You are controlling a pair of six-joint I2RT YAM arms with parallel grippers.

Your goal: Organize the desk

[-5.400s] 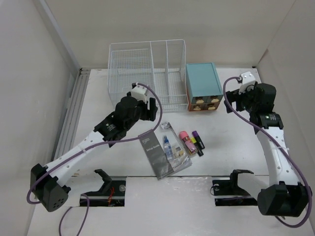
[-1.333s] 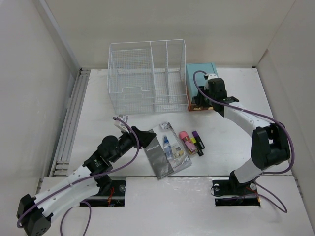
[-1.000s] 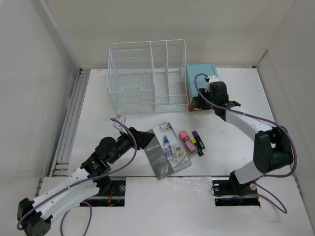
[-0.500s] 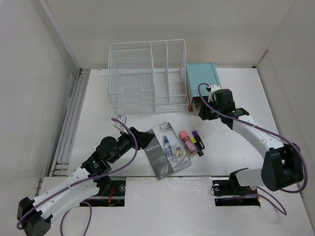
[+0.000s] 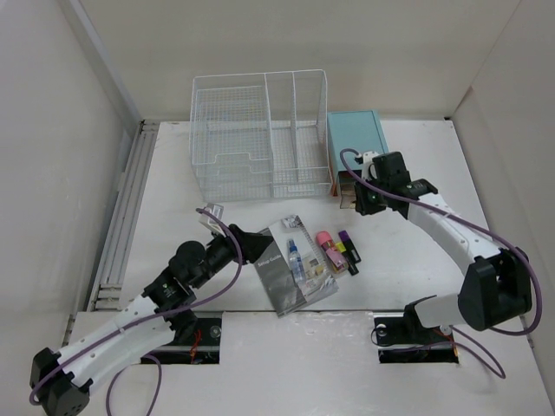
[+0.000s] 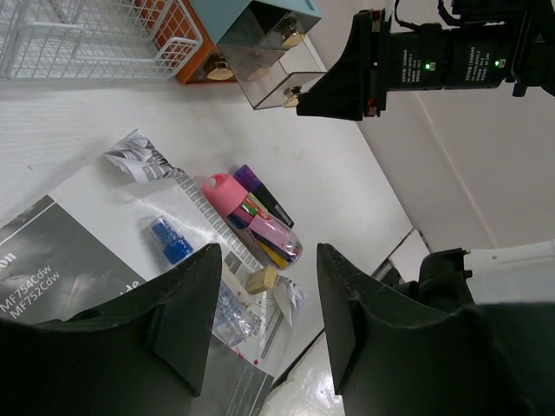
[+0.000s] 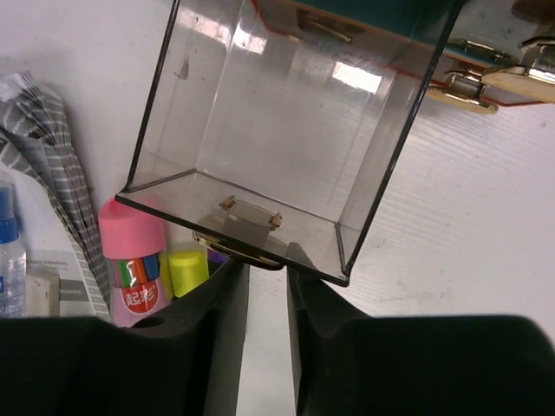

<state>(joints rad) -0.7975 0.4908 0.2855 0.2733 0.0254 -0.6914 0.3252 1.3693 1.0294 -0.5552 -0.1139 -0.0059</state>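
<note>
The white desk (image 5: 416, 260) carries a teal box (image 5: 355, 139) with orange drawer fronts. One clear drawer (image 5: 349, 192) (image 7: 260, 130) is drawn out of it and looks empty. My right gripper (image 5: 360, 201) (image 7: 264, 260) sits at the drawer's front. Its jaws stand narrow, pinched round the right end of the gold handle (image 7: 234, 251). My left gripper (image 5: 247, 247) (image 6: 267, 256) hovers open, holding nothing, by the left edge of a dark booklet (image 5: 276, 276). Beside the booklet lie a small blue-capped bottle (image 5: 297, 258), a pink-capped pen case (image 5: 328, 245) and a purple marker (image 5: 349, 247).
A white wire rack (image 5: 260, 130) stands at the back, left of the teal box. A small tan eraser (image 6: 260, 279) lies on papers by the bottle. Two cutouts (image 5: 186, 338) (image 5: 416, 338) open in the desk's near edge at the arm bases. Walls close in both sides.
My right gripper has drawn the clear drawer out of the teal box toward the front, and its jaws have narrowed. The left arm has held still over the last second.
</note>
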